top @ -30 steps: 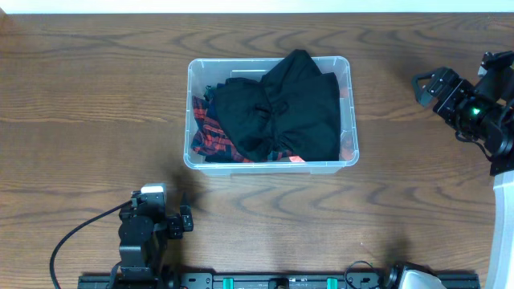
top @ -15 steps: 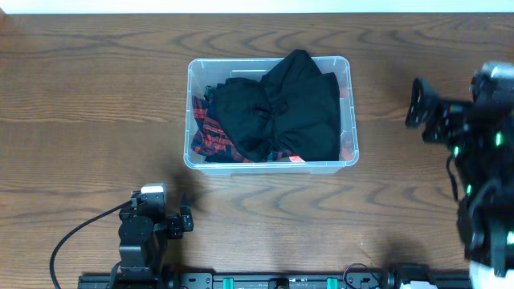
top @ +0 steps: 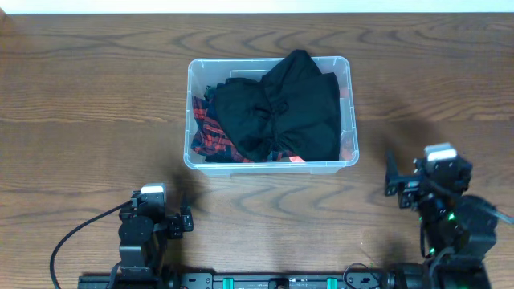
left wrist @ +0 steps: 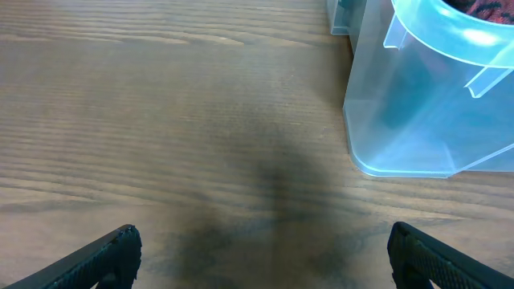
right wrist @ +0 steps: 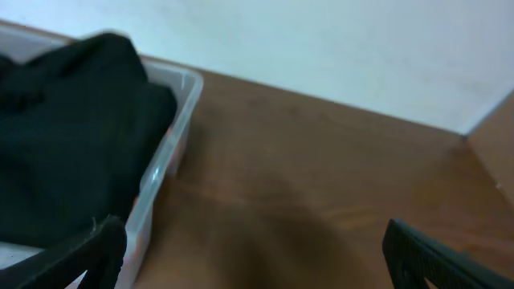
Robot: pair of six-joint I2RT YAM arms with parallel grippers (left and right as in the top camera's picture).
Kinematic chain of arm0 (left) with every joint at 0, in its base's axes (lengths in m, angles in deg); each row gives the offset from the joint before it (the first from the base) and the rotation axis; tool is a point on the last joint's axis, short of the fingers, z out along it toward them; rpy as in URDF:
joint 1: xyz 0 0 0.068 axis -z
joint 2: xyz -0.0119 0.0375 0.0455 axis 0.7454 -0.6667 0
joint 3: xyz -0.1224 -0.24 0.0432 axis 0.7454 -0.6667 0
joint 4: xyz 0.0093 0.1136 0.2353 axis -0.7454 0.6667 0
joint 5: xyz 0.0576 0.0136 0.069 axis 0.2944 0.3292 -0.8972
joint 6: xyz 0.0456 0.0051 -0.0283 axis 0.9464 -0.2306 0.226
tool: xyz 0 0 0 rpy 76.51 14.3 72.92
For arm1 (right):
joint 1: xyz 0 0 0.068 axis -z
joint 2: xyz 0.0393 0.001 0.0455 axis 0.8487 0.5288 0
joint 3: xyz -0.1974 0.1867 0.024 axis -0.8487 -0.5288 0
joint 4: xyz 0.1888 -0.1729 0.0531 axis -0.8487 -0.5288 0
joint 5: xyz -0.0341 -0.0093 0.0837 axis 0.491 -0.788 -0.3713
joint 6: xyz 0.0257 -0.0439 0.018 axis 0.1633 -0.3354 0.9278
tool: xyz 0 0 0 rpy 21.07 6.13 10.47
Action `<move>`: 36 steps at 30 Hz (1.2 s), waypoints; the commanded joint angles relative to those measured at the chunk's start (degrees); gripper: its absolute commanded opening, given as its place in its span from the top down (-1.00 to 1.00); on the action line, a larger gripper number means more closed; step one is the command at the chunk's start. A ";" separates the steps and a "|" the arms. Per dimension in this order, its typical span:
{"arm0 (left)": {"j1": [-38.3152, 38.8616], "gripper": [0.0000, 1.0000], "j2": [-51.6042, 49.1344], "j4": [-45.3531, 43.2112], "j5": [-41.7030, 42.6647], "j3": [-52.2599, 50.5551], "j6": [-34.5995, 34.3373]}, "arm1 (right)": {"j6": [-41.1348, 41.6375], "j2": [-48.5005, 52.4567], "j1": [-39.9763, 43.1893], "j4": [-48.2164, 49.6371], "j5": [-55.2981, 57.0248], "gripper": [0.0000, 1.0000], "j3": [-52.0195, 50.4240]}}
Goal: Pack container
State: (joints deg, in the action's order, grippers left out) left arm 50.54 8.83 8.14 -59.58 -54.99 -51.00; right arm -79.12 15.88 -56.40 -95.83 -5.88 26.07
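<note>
Clear plastic container, rectangular with rounded corners and a thin rim, upright at the far middle of the table. Stuffed nearly to the rim with soft, crumpled cloth: a bulky black garment heaped over the middle and right, and a red-and-black plaid fabric wedged along the left and front walls. Smooth, bluish, see-through side with a moulded ledge under the rim, close up in the left wrist view. Matte dark brown table with wavy wood grain.

Black, boxy left gripper at the near left, low over the table, well short of the container's front left corner. Fingers spread wide apart, gripping nothing. Container at the upper right of the left wrist view, ahead and to the right of the fingers.

Black right gripper, with a white block on top, at the near right, nearer than the container's front right corner and apart from it. Fingers likewise wide apart and empty. Right wrist view blurred: container at left, black garment bulging above its rim, pale backdrop beyond the table.
</note>
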 commanded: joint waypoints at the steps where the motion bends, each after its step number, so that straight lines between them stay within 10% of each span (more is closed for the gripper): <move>1: -0.31 -0.96 0.37 -0.04 -0.26 -0.70 0.52 | -0.94 -5.75 -0.57 0.09 -0.98 -0.99 -5.05; 11: -0.31 -0.96 0.37 -0.04 -0.26 -0.70 0.50 | 5.22 -20.90 -0.57 0.09 -0.85 -0.99 -16.15; 36: -0.31 -0.96 0.37 -0.04 -0.26 -0.70 0.50 | 11.67 -20.79 -0.57 2.54 -0.90 -0.98 -22.80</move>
State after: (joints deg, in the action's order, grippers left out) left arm 50.54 8.83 8.16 -59.58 -54.99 -51.00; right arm -68.36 -4.54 -56.40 -93.38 -6.50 3.49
